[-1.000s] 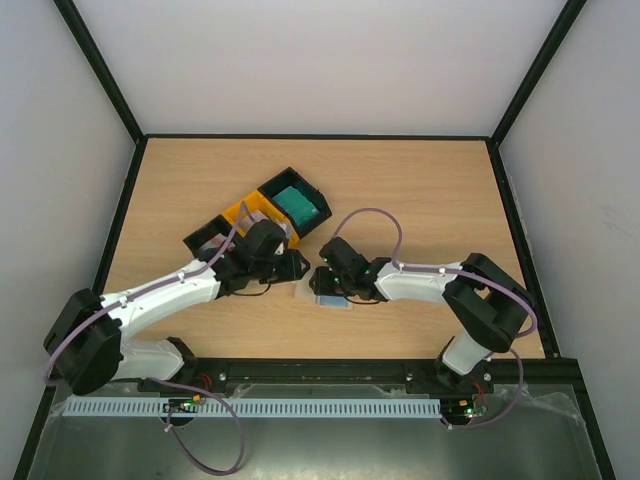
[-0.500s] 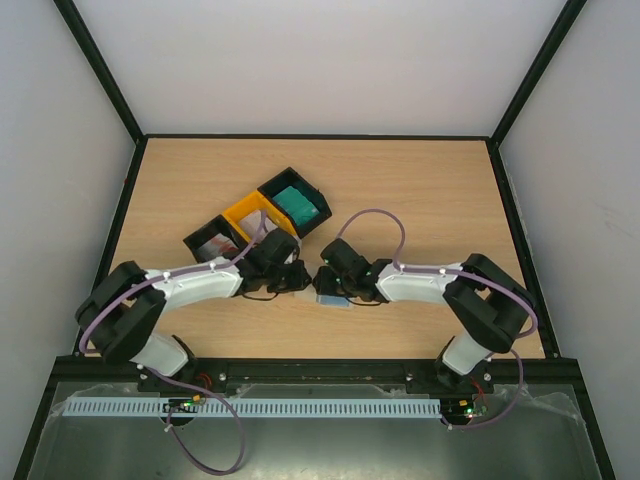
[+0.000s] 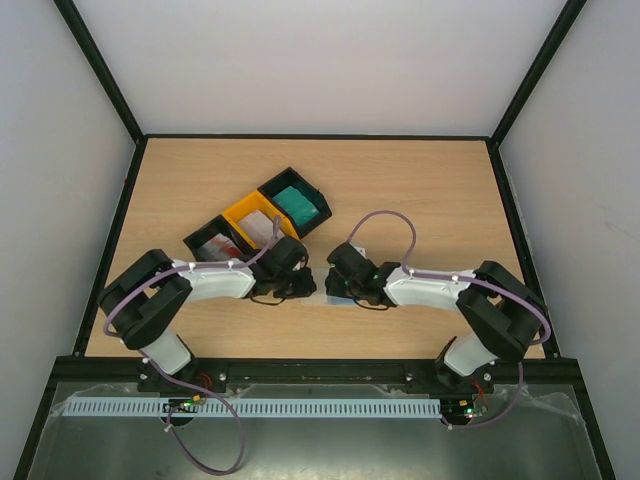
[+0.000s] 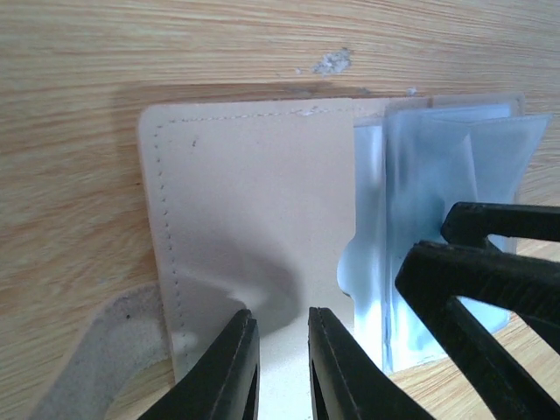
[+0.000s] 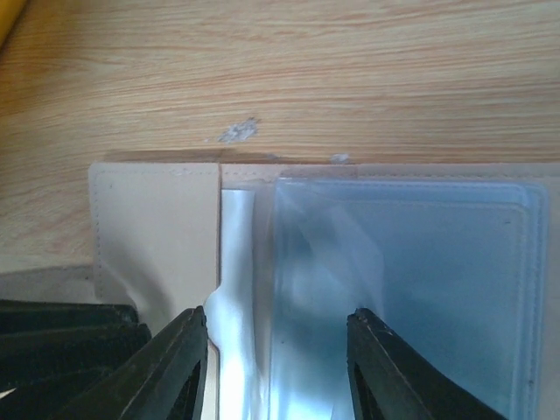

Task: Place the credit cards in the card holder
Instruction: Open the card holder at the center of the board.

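card holder [image 4: 254, 192] lies open and flat on the table [image 3: 430, 190], near the front edge at centre, between the two wrists. it is mostly hidden under the grippers in the top view.

left wrist view: beige flap [image 4: 236, 175] on the left with stitching along its edge, blue-grey clear sleeves [image 4: 455, 166] on the right. a small pale scuff [image 4: 331, 61] marks the wood just beyond the holder.

left gripper [image 4: 280, 319]: jaws drawn in to a narrow slit over the face of the beige flap, with nothing in the slit. the flap looks shadowed just ahead of the tips, so this does not read as a pinch on the flap.

right gripper [image 5: 276, 319]: jaws spread wide, nothing clamped. the fingers straddle the inner edge of the sleeves. in the left wrist view they sit low on the sleeves, but actual contact cannot be told.

the two grippers sit just beside each other, the left on the flap side and the right on the sleeve side.

credit cards [image 3: 298, 205]: none at the holder. they sit in three joined trays [image 3: 238, 212] behind the left gripper: a teal stack in the far black one, a pale stack [image 3: 263, 226] in the yellow middle one, and a red-and-white stack [image 3: 215, 243] in the near black one. the trays are near the holder but apart from it.
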`<state>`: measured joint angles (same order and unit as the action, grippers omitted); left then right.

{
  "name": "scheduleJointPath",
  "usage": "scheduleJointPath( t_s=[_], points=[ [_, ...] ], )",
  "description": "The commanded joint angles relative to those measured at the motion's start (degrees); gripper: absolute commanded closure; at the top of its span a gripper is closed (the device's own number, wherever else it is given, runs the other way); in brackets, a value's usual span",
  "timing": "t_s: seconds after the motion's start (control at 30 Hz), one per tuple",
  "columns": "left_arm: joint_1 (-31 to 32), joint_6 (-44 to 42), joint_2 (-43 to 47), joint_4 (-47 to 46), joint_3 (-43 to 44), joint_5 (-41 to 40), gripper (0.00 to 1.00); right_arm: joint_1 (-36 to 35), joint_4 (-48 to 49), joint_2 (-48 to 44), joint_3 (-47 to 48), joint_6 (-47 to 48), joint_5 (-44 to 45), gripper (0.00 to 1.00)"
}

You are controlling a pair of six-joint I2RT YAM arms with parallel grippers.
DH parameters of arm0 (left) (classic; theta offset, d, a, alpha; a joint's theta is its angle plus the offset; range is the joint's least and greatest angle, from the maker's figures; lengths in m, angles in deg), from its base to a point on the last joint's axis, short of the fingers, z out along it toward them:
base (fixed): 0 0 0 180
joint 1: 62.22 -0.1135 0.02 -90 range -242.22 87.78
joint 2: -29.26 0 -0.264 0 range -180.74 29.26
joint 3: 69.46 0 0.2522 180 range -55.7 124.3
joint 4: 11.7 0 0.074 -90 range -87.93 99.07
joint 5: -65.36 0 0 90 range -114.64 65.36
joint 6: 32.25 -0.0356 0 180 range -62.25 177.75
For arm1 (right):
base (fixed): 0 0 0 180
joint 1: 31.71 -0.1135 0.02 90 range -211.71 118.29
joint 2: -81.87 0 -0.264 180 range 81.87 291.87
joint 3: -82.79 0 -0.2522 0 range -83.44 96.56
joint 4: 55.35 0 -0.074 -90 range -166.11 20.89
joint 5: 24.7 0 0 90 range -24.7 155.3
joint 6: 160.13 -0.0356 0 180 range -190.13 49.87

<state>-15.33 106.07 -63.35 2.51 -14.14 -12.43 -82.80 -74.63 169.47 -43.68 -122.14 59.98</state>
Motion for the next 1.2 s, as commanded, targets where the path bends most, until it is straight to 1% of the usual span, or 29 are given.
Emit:
scheduleJointPath(
  t_s=[0.0,0.23,0.37,0.47,0.63,0.8,0.93,1.0,1.1,1.17],
  points=[
    [1.3,1.7,-1.8,0.2,-1.4,0.4,0.81,-0.3,-5.8,-1.4,-0.3,-1.1,7.0,0.55],
    [1.7,4.3,-0.6,-2.9,-1.8,2.8,0.81,-0.6,-9.0,-3.9,2.1,2.5,8.9,0.53],
    [1.7,5.6,1.3,-4.2,-1.4,3.6,0.81,-1.9,-12.0,-5.1,3.4,3.6,12.1,0.47],
    [1.6,6.9,3.2,-5.3,-1.7,4.0,0.81,-3.0,-12.1,-5.3,3.0,3.2,13.1,0.45],
    [1.0,8.8,8.2,-6.5,-3.3,3.8,0.81,-6.3,-11.1,-3.7,3.9,3.1,13.4,0.43],
    [-0.5,9.9,14.8,-5.2,-5.4,2.3,0.81,-8.5,-10.3,0.3,5.9,3.3,12.9,0.43],
    [-3.1,7.7,21.6,-0.1,-4.6,1.0,0.78,-9.9,-10.7,3.3,7.3,3.7,14.2,0.43],
    [-5.1,5.3,24.5,3.9,-3.0,0.0,0.74,-10.1,-10.7,4.5,7.3,3.5,14.9,0.43],
    [-8.9,0.6,27.5,10.6,0.1,-1.5,0.65,-10.2,-10.7,5.3,6.5,3.0,15.6,0.43],
    [-11.4,-3.0,28.1,14.5,2.5,-2.2,0.58,-10.2,-10.8,4.7,6.0,2.6,16.1,0.44]
  ],
)
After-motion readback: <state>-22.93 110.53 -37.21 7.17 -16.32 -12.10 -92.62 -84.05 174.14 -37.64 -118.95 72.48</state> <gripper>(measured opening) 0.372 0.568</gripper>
